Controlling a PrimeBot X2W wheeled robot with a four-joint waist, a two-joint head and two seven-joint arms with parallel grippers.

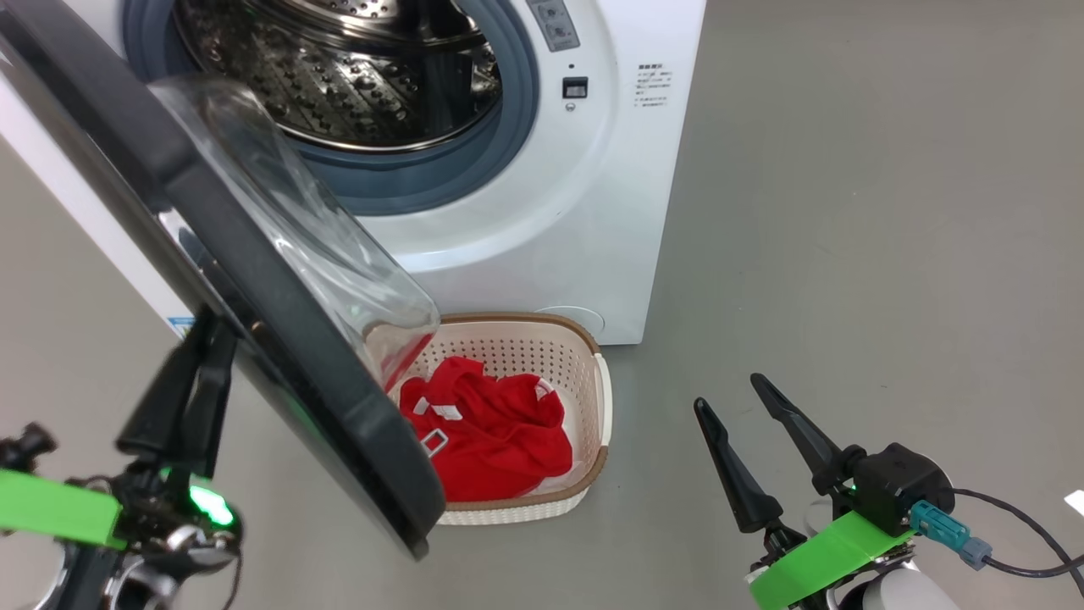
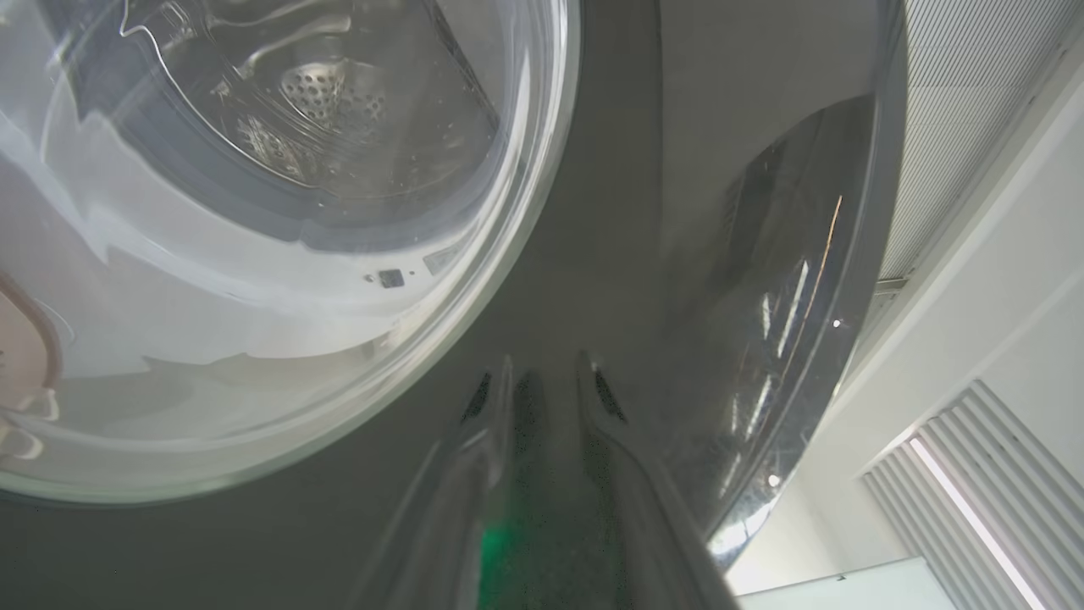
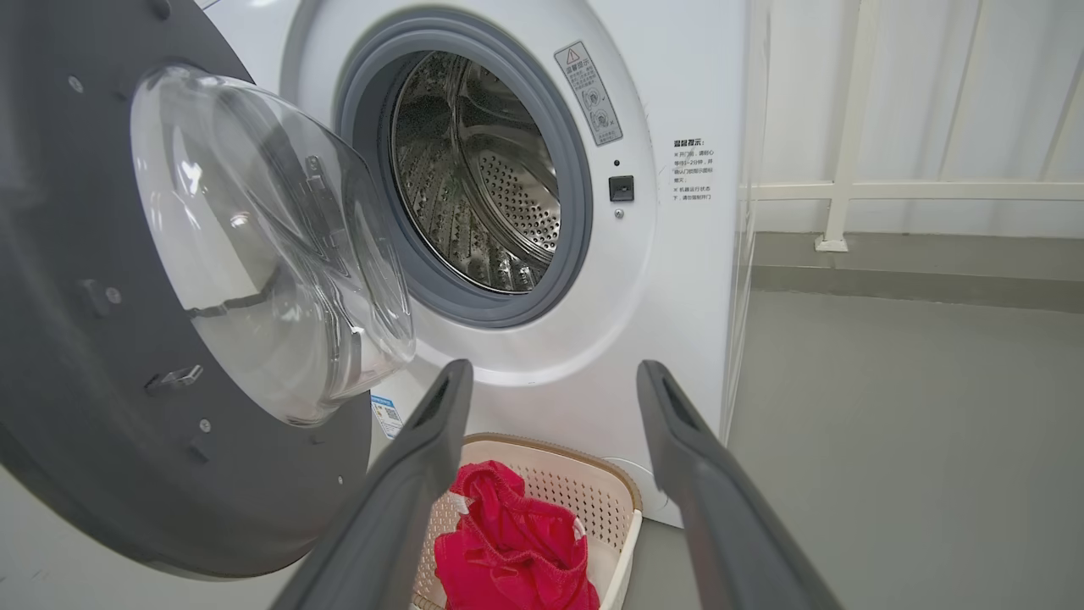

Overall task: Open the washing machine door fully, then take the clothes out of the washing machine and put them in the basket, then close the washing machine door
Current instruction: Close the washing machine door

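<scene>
Standing open across the left of the head view, the large round door with glossy black rim and clear glass bowl [image 1: 254,284] hangs from the white boxy front-loading washing machine [image 1: 550,212]. Bright red fabric garments [image 1: 500,440] lie in the small cream perforated plastic basket [image 1: 508,347] at lower centre, just before the machine. Left gripper [image 1: 212,326], lower left, sits behind the door's outer face, fingers narrowly parted, pinching nothing; contact cannot be confirmed. Right gripper [image 1: 727,391], lower right: jaws spread wide, empty.

L tool [image 1: 207,326] fingers barely apart, R tool [image 1: 727,391] spread wide.
</scene>
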